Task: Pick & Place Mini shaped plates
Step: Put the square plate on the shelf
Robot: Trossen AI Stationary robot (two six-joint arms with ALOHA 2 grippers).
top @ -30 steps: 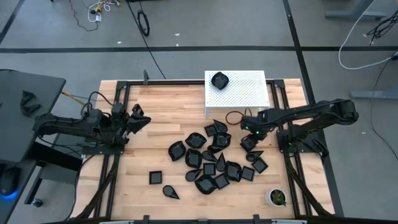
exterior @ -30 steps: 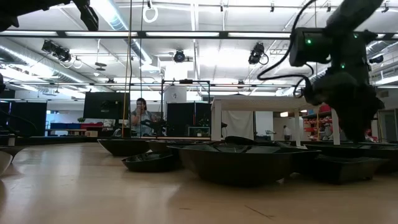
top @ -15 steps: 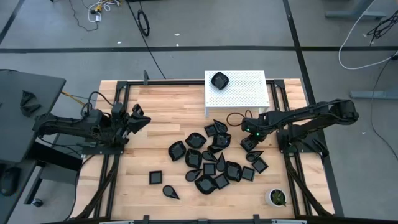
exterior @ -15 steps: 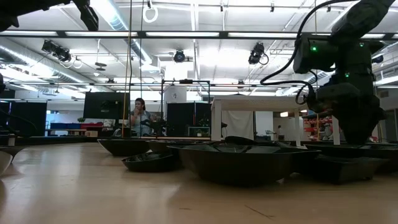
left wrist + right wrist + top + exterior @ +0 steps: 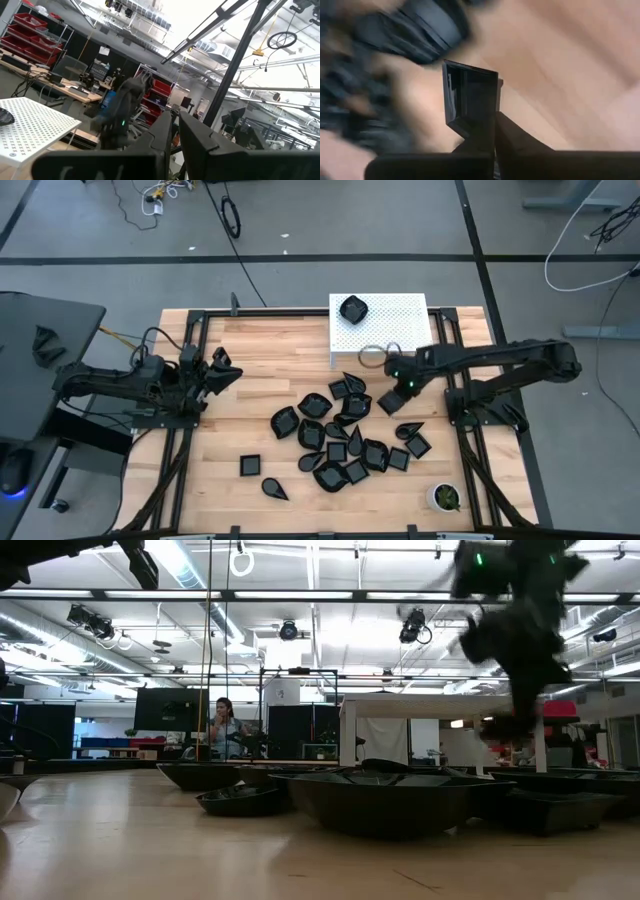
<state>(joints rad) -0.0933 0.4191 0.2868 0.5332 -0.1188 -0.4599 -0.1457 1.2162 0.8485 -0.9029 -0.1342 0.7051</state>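
Several glossy black mini shaped plates lie in a loose heap on the wooden table's middle, and two more lie apart at the near left. One plate rests on the white perforated stand. My right gripper hangs above the heap's right side, shut on a square plate. My left gripper waits at the table's left edge, fingers together. My right gripper pinches the square plate by one edge of its rim between its two fingers. The plate sticks out beyond the fingertips, tilted on edge. It is lifted clear of the heap and the table, as the low view shows.
A small white cup with green contents stands at the near right corner. Black frame rails run along both sides of the table. Bare wood lies at the left and along the near edge.
My right gripper has shut on the square plate at the heap's right side. It has risen with the plate, drifting a little toward the white stand. The plate is now lifted clear; the other plates lie as before.
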